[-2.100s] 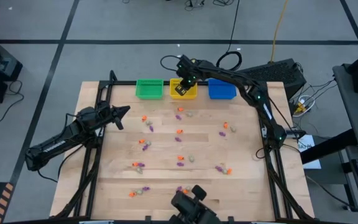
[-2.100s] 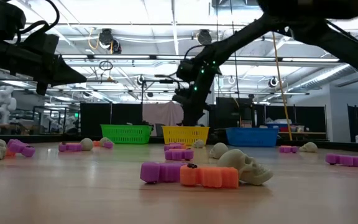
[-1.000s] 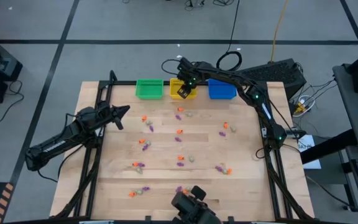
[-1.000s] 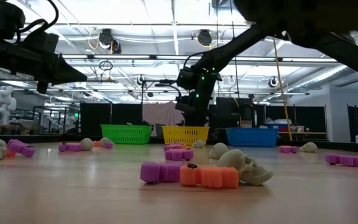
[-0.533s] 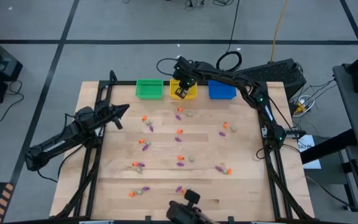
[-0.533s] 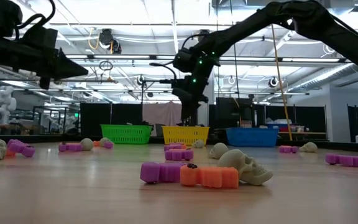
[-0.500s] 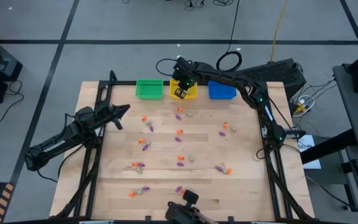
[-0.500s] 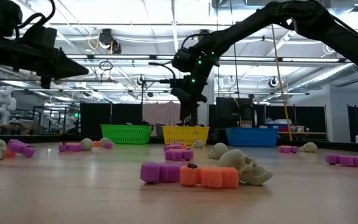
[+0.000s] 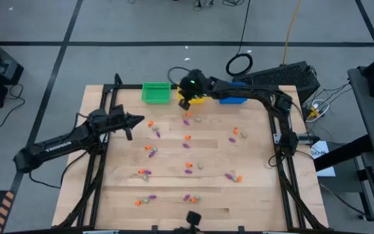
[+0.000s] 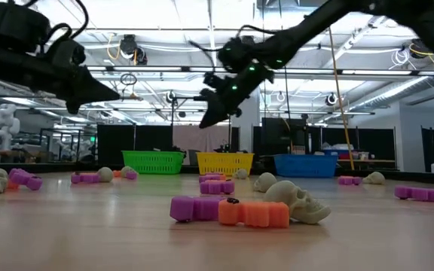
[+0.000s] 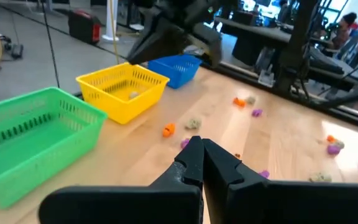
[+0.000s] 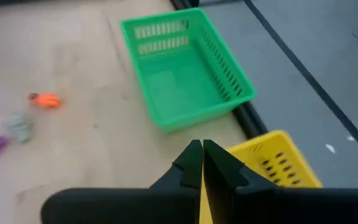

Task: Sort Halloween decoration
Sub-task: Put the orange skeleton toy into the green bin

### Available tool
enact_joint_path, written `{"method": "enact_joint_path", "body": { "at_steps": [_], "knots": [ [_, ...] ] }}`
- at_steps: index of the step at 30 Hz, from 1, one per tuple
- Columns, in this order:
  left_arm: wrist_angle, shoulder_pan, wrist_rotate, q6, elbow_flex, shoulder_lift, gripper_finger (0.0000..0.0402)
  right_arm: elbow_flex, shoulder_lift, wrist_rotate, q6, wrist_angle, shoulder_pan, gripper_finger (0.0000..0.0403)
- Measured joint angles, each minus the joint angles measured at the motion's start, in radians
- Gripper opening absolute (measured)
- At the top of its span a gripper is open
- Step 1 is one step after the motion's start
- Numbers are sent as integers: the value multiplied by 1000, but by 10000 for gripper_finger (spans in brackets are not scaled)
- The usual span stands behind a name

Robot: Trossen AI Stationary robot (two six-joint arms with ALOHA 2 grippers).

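The Halloween decoration (image 9: 188, 138) lies scattered over the middle of the table (image 9: 258, 195), and one pale piece sits in the yellow basket (image 11: 124, 91). The pieces point in many directions, with no common long axis. The right gripper (image 9: 182, 104) hangs clenched and empty by the far baskets. The left gripper (image 9: 136, 121), also clenched and empty, waits at the left. I think the next pick should open wide above one single piece.

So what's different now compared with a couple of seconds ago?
The right gripper, which hung over the yellow plastic basket, has shut empty and swung toward the green plastic basket. The left gripper, shut as before, has edged a little toward the table's middle. The small orange, purple and beige trinkets on the wooden table haven't moved.
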Motion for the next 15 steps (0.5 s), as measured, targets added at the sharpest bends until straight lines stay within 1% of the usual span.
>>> {"method": "enact_joint_path", "body": {
  "at_steps": [2, 4, 7, 9, 12, 15],
  "knots": [
    [44, 0, 3, 0, 0, 65, 1, -140, -81, -24, 25, 105, 0, 0],
    [59, 0, 3, 2, 13, 133, 0, -265, -165, -22, 37, 189, 8, 0],
    [58, 0, 3, 1, 60, 238, 0, -433, -286, -19, 47, 276, 29, 0],
    [50, 0, 3, -1, 99, 300, 0, -530, -359, 11, 54, 314, 48, 0],
    [-23, 0, 3, -1, 174, 389, 0, -647, -476, 56, 72, 342, 70, 0],
    [-155, 0, 2, 5, 254, 473, 0, -751, -571, 51, 86, 371, 87, 0]
  ]
}}
